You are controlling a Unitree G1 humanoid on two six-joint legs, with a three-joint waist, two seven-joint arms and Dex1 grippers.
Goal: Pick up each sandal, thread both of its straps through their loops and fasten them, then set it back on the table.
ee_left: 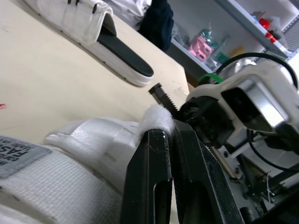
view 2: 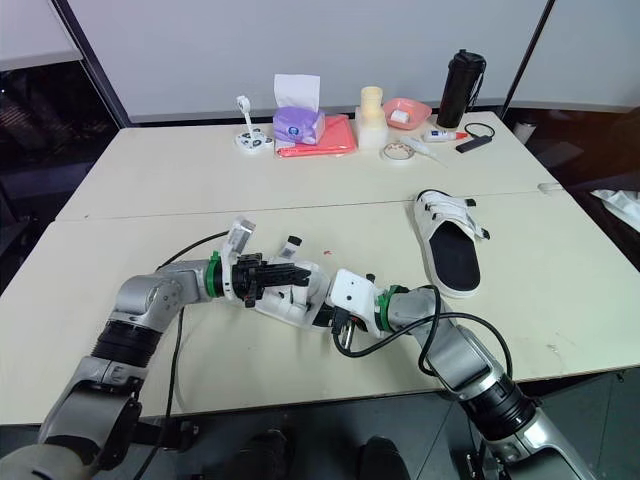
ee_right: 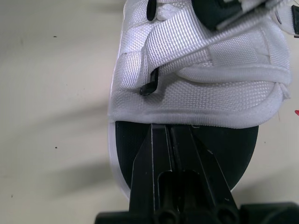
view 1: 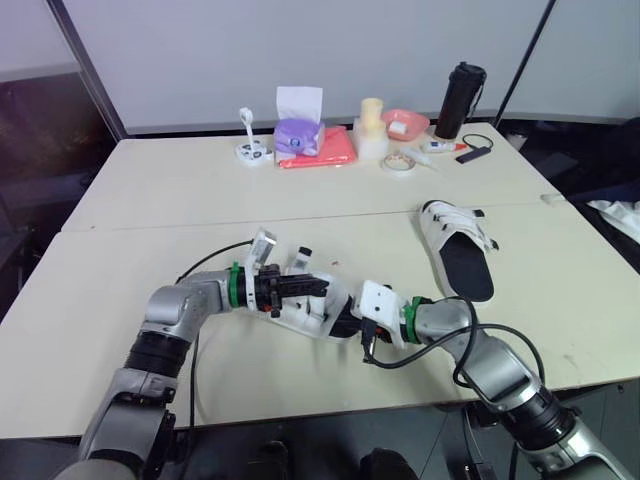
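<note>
The left gripper point(ee_left: 169, 133) has its two black fingers pressed together on the fuzzy white tip of a strap point(ee_left: 156, 117). The strap belongs to the near sandal point(view 1: 305, 312), and the pinch sits right at its free end, with the rest of the webbing running back across the sandal's white upper beneath the fingers. The right gripper point(ee_right: 170, 128) also has its fingers closed against each other. They lie over the sandal's black footbed point(ee_right: 233, 144) with their tips touching the edge of the white upper. Whether any fabric is caught between them cannot be made out. Just beyond those tips, a small black loop point(ee_right: 149, 85) sits on the upper beside a band of webbing.

From the head views, the near sandal lies on the near half of the table point(view 1: 150, 210), about in the middle, between the two grippers: the left one comes onto it from the left and the right one meets its right end.

The second sandal point(view 1: 455, 247) lies flat well apart, farther back and to the right, straps across its far end and black footbed showing.

Along the far edge stand a black bottle point(view 1: 460, 100), a purple tissue box point(view 1: 297, 135) and a roll of tape point(view 1: 398, 162).
</note>
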